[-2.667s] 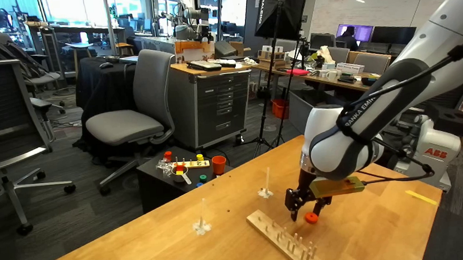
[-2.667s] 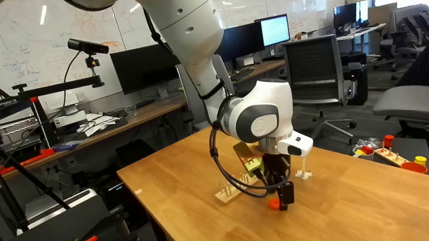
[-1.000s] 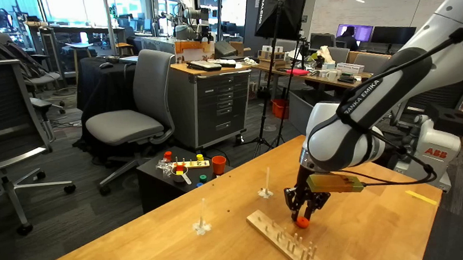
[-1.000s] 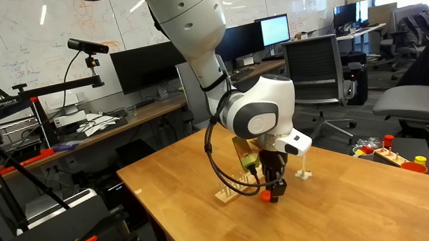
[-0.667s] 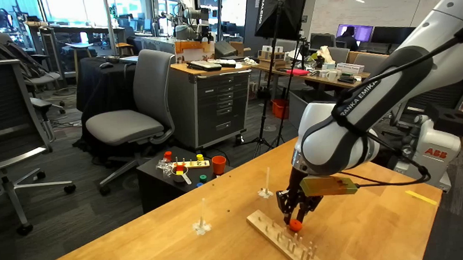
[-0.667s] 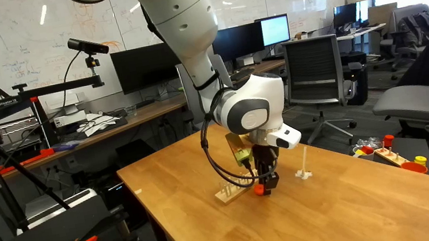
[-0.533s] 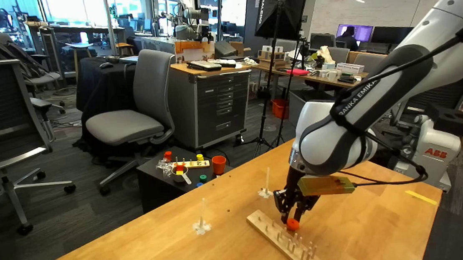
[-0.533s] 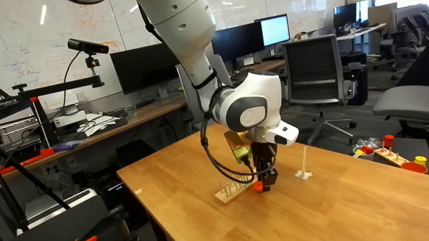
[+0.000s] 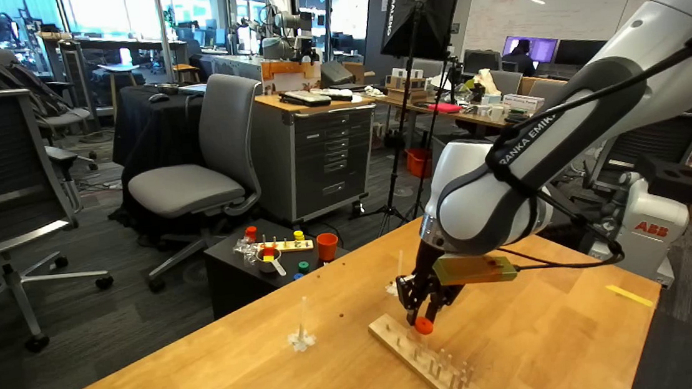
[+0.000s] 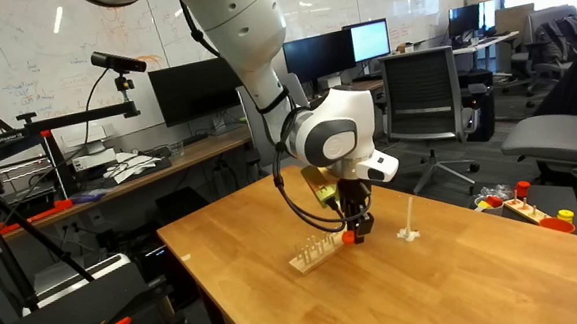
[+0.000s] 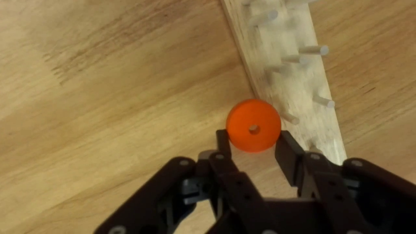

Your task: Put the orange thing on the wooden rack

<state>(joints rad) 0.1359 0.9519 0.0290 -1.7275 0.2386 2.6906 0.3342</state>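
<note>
The orange thing is a round disc with a small central hole (image 11: 256,112). My gripper (image 11: 254,136) is shut on it, with one of the black fingers (image 11: 223,143) touching each side. A long wooden rack (image 11: 302,81) with upright pegs lies on the table. In the wrist view the disc overlaps the rack's edge, beside a short peg (image 11: 291,118). Both exterior views show the orange disc (image 9: 424,325) raised off the tabletop near one end of the wooden rack (image 9: 423,362). At that end the disc (image 10: 348,237) hides part of the rack (image 10: 311,265).
Thin upright rods are taped to the wooden table (image 9: 224,380): one rod (image 9: 303,323) stands apart, another (image 9: 400,262) is partly behind the gripper. A low black side table (image 9: 241,285) holds cups and coloured toys. Cables (image 10: 296,207) hang from the arm.
Earlier the disc lay on the table between open fingers; the gripper then shut on it. In the last second gripper and disc have moved over to the rack and risen.
</note>
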